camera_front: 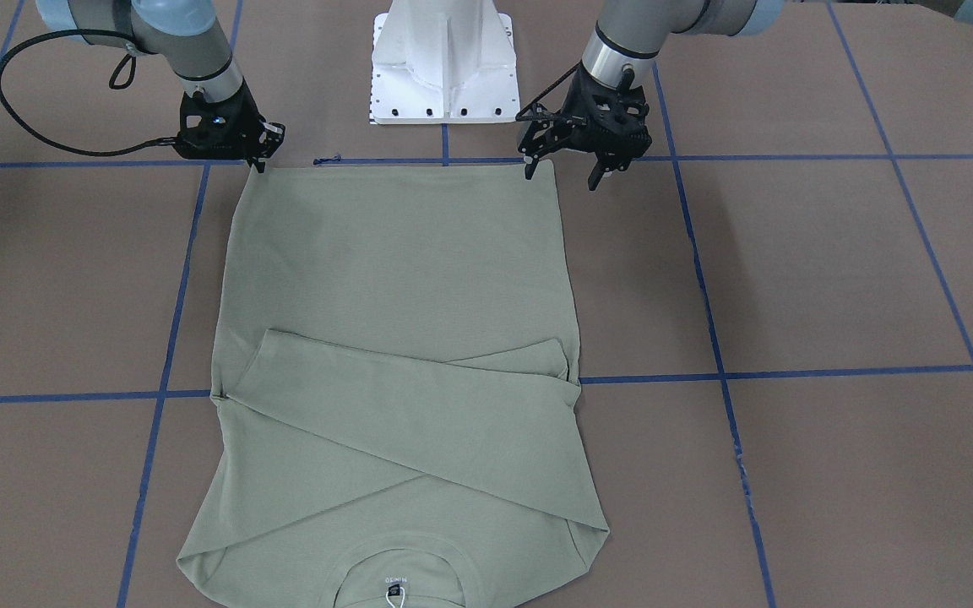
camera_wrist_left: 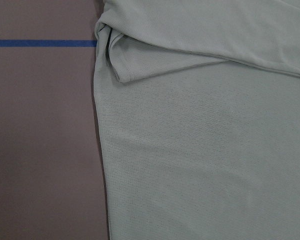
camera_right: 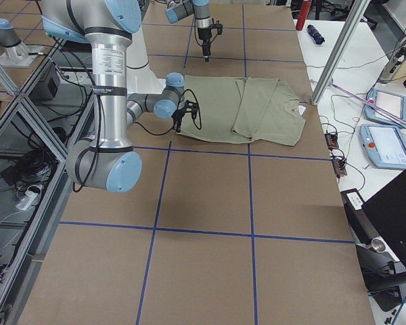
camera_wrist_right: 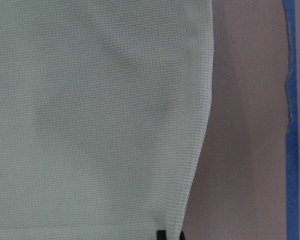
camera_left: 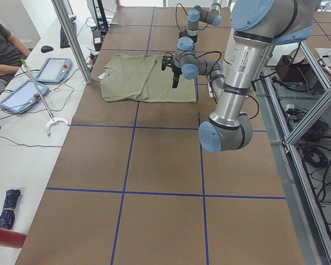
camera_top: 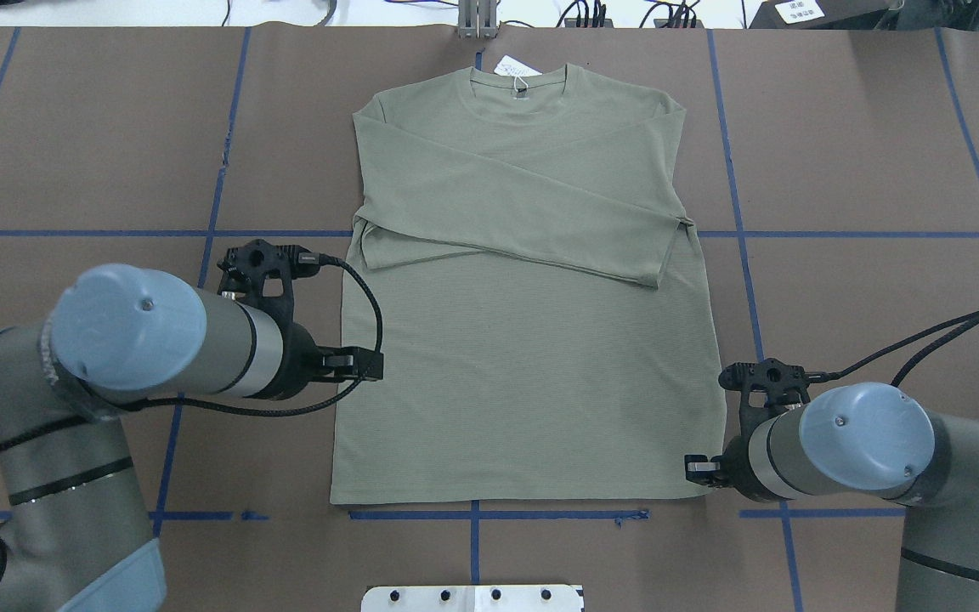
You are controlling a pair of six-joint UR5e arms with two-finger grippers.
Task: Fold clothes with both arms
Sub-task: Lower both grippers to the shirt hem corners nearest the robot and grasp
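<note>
The pale green shirt (camera_front: 402, 279) (camera_top: 523, 382) lies flat on the brown table. Both sleeves are folded across its chest, the collar is at the far end, and the hem is toward the robot's base. A white hang tag (camera_top: 509, 66) lies at the neck. My left gripper (camera_front: 562, 177) is open, well above the shirt's left side edge. No fingers show in the left wrist view, only the shirt's edge (camera_wrist_left: 200, 150). My right gripper (camera_front: 263, 156) (camera_wrist_right: 170, 235) is at the hem's right corner, its tips close together at the cloth's edge (camera_wrist_right: 90, 125).
The white pedestal base (camera_front: 444, 67) stands just behind the hem. Blue tape lines (camera_front: 790, 157) cross the table. In the exterior left view, beyond the far edge, is a desk with tablets (camera_left: 52, 69) and a seated person's arm (camera_left: 3, 49).
</note>
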